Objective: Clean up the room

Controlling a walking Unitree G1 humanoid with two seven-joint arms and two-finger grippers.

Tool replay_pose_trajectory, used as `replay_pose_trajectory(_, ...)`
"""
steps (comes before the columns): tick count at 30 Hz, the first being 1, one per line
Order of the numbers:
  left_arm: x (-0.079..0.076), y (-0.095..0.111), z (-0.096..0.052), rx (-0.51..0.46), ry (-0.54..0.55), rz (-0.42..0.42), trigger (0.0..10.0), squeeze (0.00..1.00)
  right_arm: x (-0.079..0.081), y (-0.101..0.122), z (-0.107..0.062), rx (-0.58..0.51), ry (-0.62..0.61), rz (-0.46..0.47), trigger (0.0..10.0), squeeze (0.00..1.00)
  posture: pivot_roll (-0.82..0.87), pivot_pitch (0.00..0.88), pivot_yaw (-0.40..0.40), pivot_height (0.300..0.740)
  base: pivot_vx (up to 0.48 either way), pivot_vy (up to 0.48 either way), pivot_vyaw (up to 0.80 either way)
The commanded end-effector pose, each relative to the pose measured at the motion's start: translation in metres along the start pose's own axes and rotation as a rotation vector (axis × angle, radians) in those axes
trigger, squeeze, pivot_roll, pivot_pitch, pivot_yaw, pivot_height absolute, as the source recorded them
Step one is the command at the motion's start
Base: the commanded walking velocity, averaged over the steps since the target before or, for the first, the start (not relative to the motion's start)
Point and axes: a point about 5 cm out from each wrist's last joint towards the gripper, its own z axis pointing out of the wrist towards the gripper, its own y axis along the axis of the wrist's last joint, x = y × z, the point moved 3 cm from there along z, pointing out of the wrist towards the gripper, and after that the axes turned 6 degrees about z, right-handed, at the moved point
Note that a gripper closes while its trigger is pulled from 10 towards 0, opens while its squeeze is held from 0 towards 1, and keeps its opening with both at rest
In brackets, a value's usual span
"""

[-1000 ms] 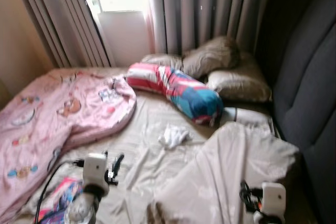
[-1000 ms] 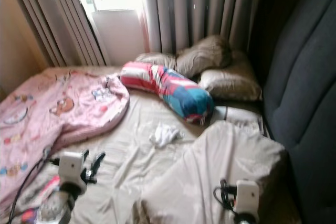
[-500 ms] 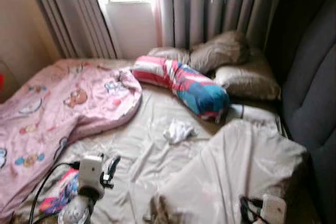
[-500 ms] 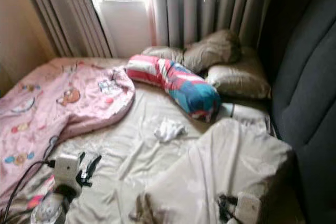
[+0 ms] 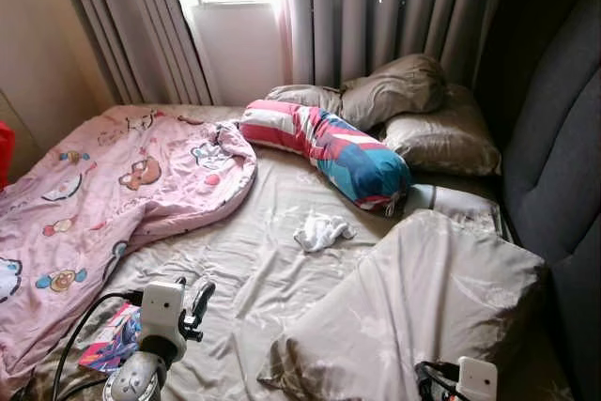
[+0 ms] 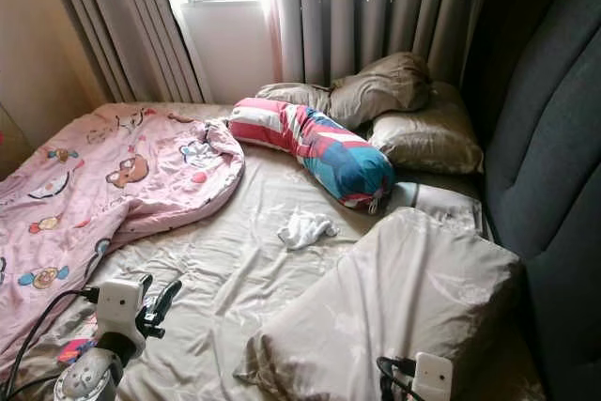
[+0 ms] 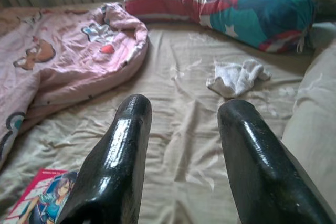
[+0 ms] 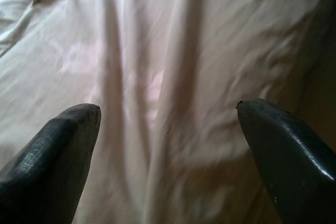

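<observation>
A crumpled white cloth (image 5: 322, 230) lies mid-bed on the beige sheet (image 5: 254, 279). A pink cartoon blanket (image 5: 103, 185) is bunched over the bed's left side. A red, white and blue striped bolster (image 5: 329, 147) lies across the far end. A colourful magazine (image 5: 111, 342) rests at the near left edge. My left gripper (image 7: 181, 124) hovers open above the sheet beside the magazine (image 7: 42, 200), pointing toward the white cloth (image 7: 236, 77). My right gripper (image 8: 168, 129) is open over a large beige pillow (image 5: 423, 298) at the near right.
Two brown pillows (image 5: 394, 91) sit stacked at the head, against grey curtains (image 5: 376, 7). A dark padded headboard (image 5: 563, 138) runs along the right. A red object (image 5: 4, 152) peeks in at the left edge, by the wall.
The camera has shifted and the picture is now sharp. My right wrist sits lower in the picture than a second ago. Nothing on the bed has moved.
</observation>
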Motion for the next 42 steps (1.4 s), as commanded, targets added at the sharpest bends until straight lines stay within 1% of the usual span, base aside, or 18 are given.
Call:
replay_pose_trajectory(1,0.006,-0.001,-0.004,0.014,-0.009,0.025,10.0,0.0,-0.001,-0.015,-0.002,0.074,-0.012,0.05,10.0,0.0,-0.06,0.097,0.086,0.74,0.0,0.0,0.0)
replay_pose_trajectory(2,0.007,0.0,-0.005,0.015,-0.015,0.034,10.0,0.0,-0.001,-0.02,-0.002,0.099,-0.019,0.057,10.0,0.0,-0.05,0.104,0.092,0.74,0.0,0.0,0.0)
replay_pose_trajectory(4,0.008,0.0,-0.006,0.015,-0.017,0.037,10.0,0.0,-0.001,-0.021,-0.002,0.106,-0.021,0.058,10.0,0.0,-0.05,0.104,0.092,0.74,0.0,0.0,0.0)
replay_pose_trajectory(5,0.01,0.001,-0.008,0.016,-0.021,0.05,10.0,0.0,-0.001,-0.025,-0.002,0.131,-0.031,0.088,10.0,0.0,-0.04,0.12,0.104,0.74,0.0,0.0,0.0)
replay_pose_trajectory(6,0.01,0.001,-0.008,0.016,-0.021,0.05,10.0,0.0,-0.001,-0.025,-0.002,0.131,-0.031,0.088,10.0,0.0,-0.04,0.12,0.104,0.74,0.0,0.0,0.0)
replay_pose_trajectory(7,0.013,0.001,-0.01,0.018,-0.023,0.058,10.0,0.0,0.0,-0.028,-0.002,0.149,-0.038,0.115,10.0,0.0,-0.03,0.127,0.111,0.74,0.0,0.0,0.0)
replay_pose_trajectory(10,0.015,0.001,-0.012,0.023,-0.028,0.068,10.0,0.0,0.003,-0.031,-0.002,0.168,-0.034,0.141,10.0,0.0,-0.02,0.137,0.12,0.74,0.0,0.0,0.0)
replay_pose_trajectory(11,0.015,0.002,-0.014,0.028,-0.043,0.083,10.0,0.0,0.006,-0.034,-0.001,0.188,-0.028,0.18,10.0,0.0,-0.01,0.144,0.129,0.74,0.0,0.0,0.0)
replay_pose_trajectory(13,0.016,0.003,-0.016,0.03,-0.054,0.095,10.0,0.0,0.009,-0.039,-0.002,0.212,-0.021,0.228,10.0,0.0,0.0,0.155,0.14,0.74,0.0,0.0,0.0)
replay_pose_trajectory(15,0.018,0.004,-0.018,0.03,-0.057,0.097,10.0,0.0,0.01,-0.041,-0.002,0.221,-0.02,0.242,10.0,0.0,0.0,0.158,0.145,0.74,0.0,0.0,0.0)
replay_pose_trajectory(19,0.023,0.006,-0.023,0.039,-0.077,0.123,10.0,0.0,0.01,-0.049,-0.005,0.253,-0.051,0.23,10.0,0.0,0.03,0.198,0.173,0.74,0.0,0.0,0.0)
replay_pose_trajectory(22,0.024,0.007,-0.025,0.044,-0.081,0.129,10.0,0.0,0.01,-0.051,-0.006,0.26,-0.066,0.222,10.0,0.0,0.03,0.205,0.182,0.74,0.0,0.0,0.0)
replay_pose_trajectory(28,0.02,0.008,-0.031,0.053,-0.106,0.134,10.0,0.0,0.011,-0.05,-0.003,0.281,-0.09,0.178,10.0,0.0,0.04,0.252,0.187,0.74,0.0,0.0,0.0)
replay_pose_trajectory(31,0.019,0.009,-0.034,0.053,-0.108,0.137,10.0,0.0,0.011,-0.047,-0.001,0.283,-0.083,0.163,10.0,0.0,0.06,0.272,0.181,0.74,0.0,0.0,0.0)
replay_pose_trajectory(32,0.018,0.012,-0.037,0.049,-0.11,0.139,10.0,0.0,0.011,-0.045,0.0,0.285,-0.074,0.144,10.0,0.0,0.07,0.287,0.178,0.74,0.0,0.0,0.0)
replay_pose_trajectory(35,0.017,0.015,-0.041,0.046,-0.111,0.142,10.0,0.0,0.012,-0.045,0.0,0.29,-0.068,0.121,10.0,0.0,0.08,0.302,0.178,0.74,0.0,0.0,0.0)
replay_pose_trajectory(37,0.022,0.017,-0.049,0.049,-0.102,0.145,10.0,0.0,0.013,-0.046,0.0,0.305,-0.061,0.084,10.0,0.0,0.1,0.322,0.173,0.74,0.0,0.0,0.0)
replay_pose_trajectory(42,0.022,0.018,-0.057,0.058,-0.094,0.147,10.0,0.0,0.019,-0.047,0.001,0.32,-0.034,0.053,10.0,0.0,0.12,0.333,0.17,0.74,0.0,0.0,0.0)
